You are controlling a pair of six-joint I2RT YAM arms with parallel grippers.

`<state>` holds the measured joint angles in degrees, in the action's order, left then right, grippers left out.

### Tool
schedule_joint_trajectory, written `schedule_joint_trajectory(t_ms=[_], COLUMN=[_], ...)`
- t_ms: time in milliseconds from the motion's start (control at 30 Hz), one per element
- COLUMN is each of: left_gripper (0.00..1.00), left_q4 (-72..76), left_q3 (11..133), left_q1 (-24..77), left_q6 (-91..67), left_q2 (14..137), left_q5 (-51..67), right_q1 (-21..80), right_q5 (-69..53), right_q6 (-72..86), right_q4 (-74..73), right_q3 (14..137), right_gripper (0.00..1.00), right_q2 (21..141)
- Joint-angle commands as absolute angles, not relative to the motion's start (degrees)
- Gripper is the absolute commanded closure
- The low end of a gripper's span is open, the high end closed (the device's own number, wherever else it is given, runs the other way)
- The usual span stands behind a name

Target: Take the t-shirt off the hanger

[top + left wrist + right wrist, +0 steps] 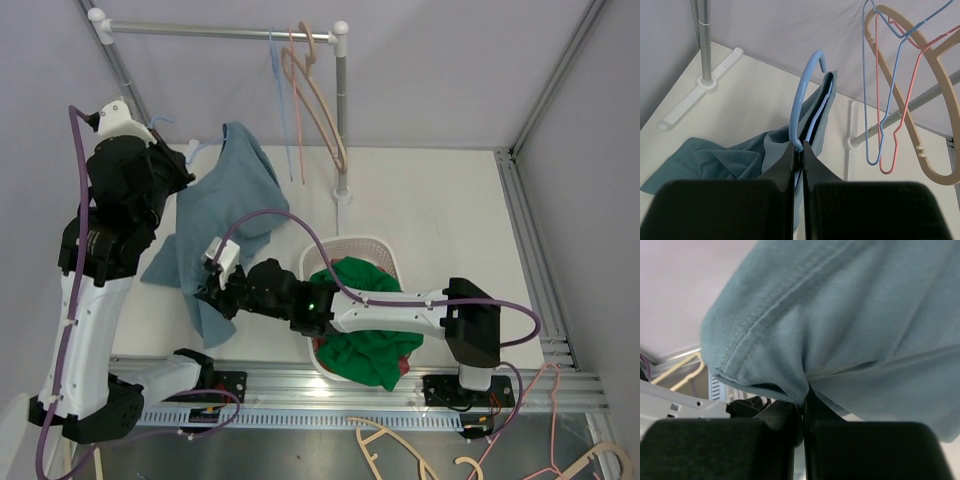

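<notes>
Teal t-shirt [225, 200] (light-blue hanger [798, 100])

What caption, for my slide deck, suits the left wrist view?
Left fingers shut on the hook of the blue hanger, teal t-shirt hanging from it.

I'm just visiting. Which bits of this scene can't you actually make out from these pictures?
- Blue hanger: only its hook and part of a shoulder show. The t-shirt covers the rest of its shoulders in every view.
- Right wrist view: the t-shirt fills the frame above the right gripper, hiding the hanger.
- Top view: green cloth hides the inside of the basket.
- Left wrist view: the dark body of the left gripper blocks the bottom of the frame.
</notes>
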<state>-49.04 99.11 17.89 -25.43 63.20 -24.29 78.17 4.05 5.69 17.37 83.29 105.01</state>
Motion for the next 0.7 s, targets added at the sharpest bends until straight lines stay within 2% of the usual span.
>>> schedule_joint_trajectory(t_ms=[0, 167, 300, 400, 500, 533, 667], left_gripper=[0.99, 0.99, 0.99, 0.99, 0.99, 0.99, 0.99], left_q4=[-46.7, -53.2, -63.2, -68.6, -67.8, -66.7, -61.2], left_q3=[102.1, 109.1, 125.5, 132.3, 131.6, 127.0, 116.6], left_q1=[18.5, 18.3, 18.3, 18.3, 18.3, 18.3, 18.3], left_q6=[-24.6, -23.1, -21.4, -20.6, -20.6, -20.7, -19.3], left_q2=[63.5, 71.0, 83.3, 87.3, 86.4, 83.5, 73.4], left_q5=[-24.3, -21.0, -20.9, -20.4, -18.4, -17.7, -15.1], right_q1=[79.6, 88.0, 93.4, 96.1, 96.6, 95.9, 90.1], right_q5=[4.0, 6.4, 6.9, 5.6, 13.2, 17.3, 21.4], right_q6=[6.1, 3.5, 3.9, 4.0, 3.8, 4.6, 8.4], right_q4=[18.8, 15.2, 11.7, 7.5, 4.1, 4.3, 2.5], right_q3=[86.8, 82.6, 80.1, 80.9, 80.6, 79.8, 76.1], right_gripper=[1.0, 1.0, 1.0, 1.0, 1.0, 1.0, 1.0], right_q2=[104.6, 99.2, 97.1, 99.2, 100.3, 99.5, 94.7])
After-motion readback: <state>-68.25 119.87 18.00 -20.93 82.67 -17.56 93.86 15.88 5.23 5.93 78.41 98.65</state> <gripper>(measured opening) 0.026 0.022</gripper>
